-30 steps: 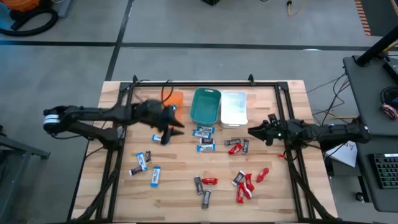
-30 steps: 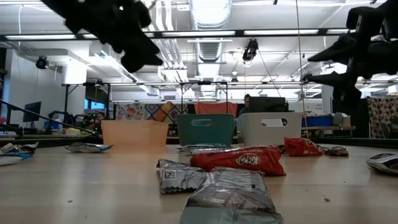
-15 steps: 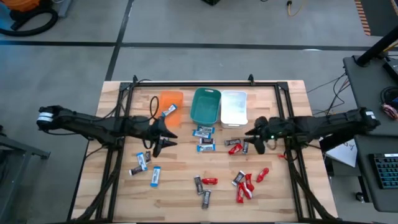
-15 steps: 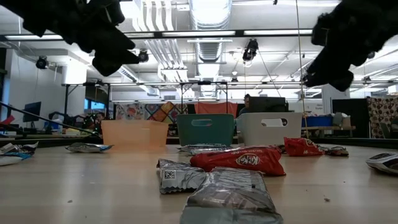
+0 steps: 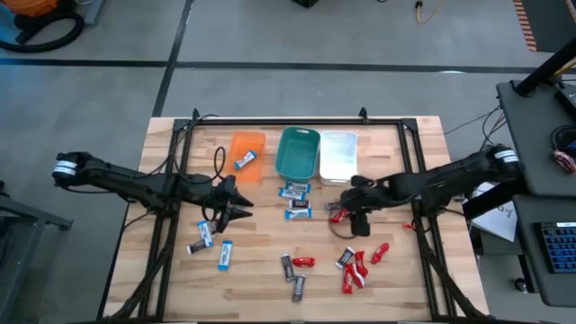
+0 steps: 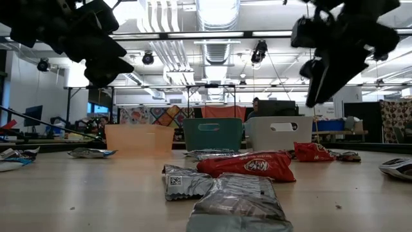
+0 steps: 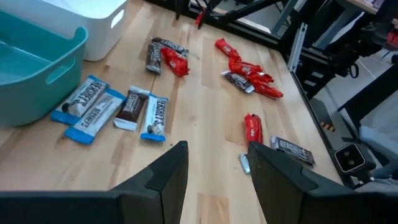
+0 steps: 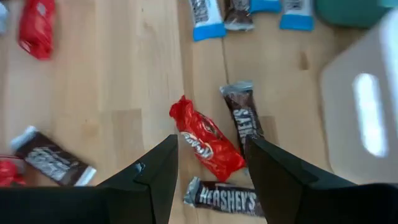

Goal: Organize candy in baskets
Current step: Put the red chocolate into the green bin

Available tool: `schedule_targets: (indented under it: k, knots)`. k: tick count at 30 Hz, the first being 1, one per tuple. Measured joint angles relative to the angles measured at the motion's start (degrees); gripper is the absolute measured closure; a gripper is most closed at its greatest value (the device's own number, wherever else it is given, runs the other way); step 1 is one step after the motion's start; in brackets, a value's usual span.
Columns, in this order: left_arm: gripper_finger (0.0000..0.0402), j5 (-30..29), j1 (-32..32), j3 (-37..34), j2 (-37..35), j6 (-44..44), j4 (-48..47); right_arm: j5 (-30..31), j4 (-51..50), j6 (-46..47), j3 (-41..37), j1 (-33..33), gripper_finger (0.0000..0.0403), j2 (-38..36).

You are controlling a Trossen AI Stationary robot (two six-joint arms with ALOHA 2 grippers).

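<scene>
A red candy bar (image 8: 207,144) lies on the bench (image 5: 261,270) just in front of the white basket (image 5: 338,156), beside a dark bar (image 8: 245,120) and touching or nearly touching another dark one (image 8: 225,198). The right claw (image 5: 355,218) hangs above it, jaws apart and empty, the red wrapper sitting between them in the wrist view. To do this pick well, I'd say it should drop straight down, centred on the red bar, and close across its narrow width so the dark neighbours stay out of the pinch.

The left claw (image 5: 236,210) hovers open and empty over bare wood, with blue-and-white bars (image 5: 209,236) near it. One blue-and-white bar (image 5: 245,161) already lies in the orange basket (image 5: 247,141); the teal basket (image 5: 297,153) looks empty. Most candy is still scattered, so the sorting is barely started.
</scene>
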Motion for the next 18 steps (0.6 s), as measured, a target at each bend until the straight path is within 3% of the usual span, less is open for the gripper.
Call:
schedule_targets:
  k: [8, 18]
  knots:
    - [0.0251, -0.07, 0.00, 0.00, 0.03, 0.51, 1.14, 0.41, -3.65, -3.50, 5.33, 0.26, 0.0226, 11.80]
    - [0.0251, -0.08, 0.00, 0.02, 0.03, 0.55, 1.37, -1.60, -4.94, -3.51, 8.49, 0.26, 0.0231, 19.85]
